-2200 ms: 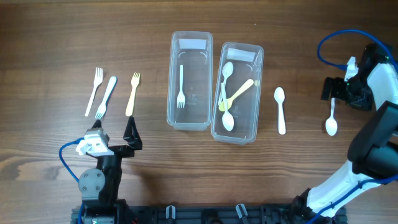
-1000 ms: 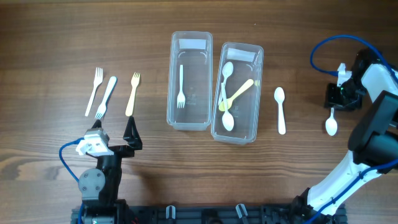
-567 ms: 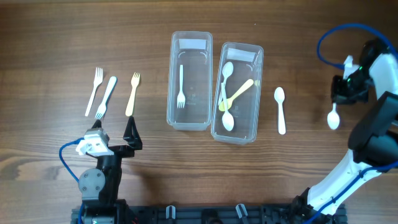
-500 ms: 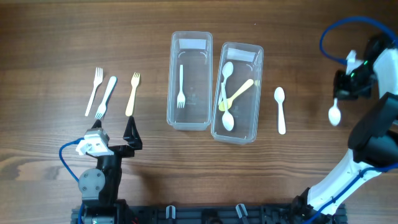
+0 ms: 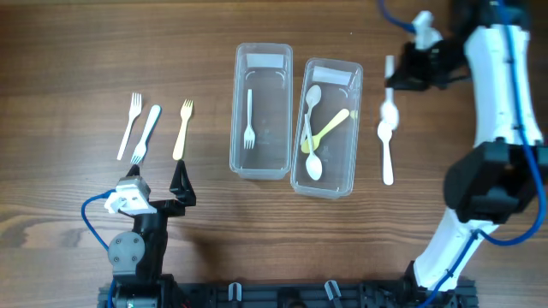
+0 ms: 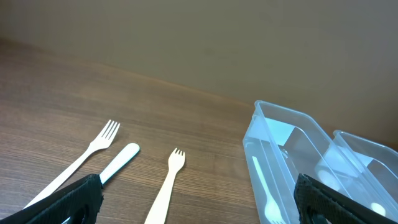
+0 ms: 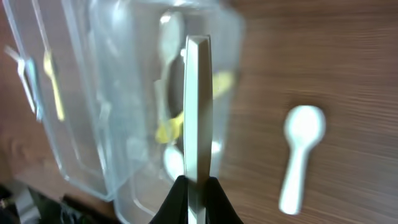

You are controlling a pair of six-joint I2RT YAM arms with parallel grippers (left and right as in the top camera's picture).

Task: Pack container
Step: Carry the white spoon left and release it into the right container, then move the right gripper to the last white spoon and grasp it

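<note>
A slim white plastic spoon (image 5: 389, 107) hangs just right of the clear plastic container of spoons (image 5: 354, 162). The overhead and right wrist views show the right gripper (image 7: 198, 182) pinching its handle. Well left of the container, the left gripper (image 6: 199, 194) gapes wide, empty.

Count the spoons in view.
5 spoons: three overlapping in the right container, one on the table beside it, one held by the right tool. Overlap may hide more.
</note>
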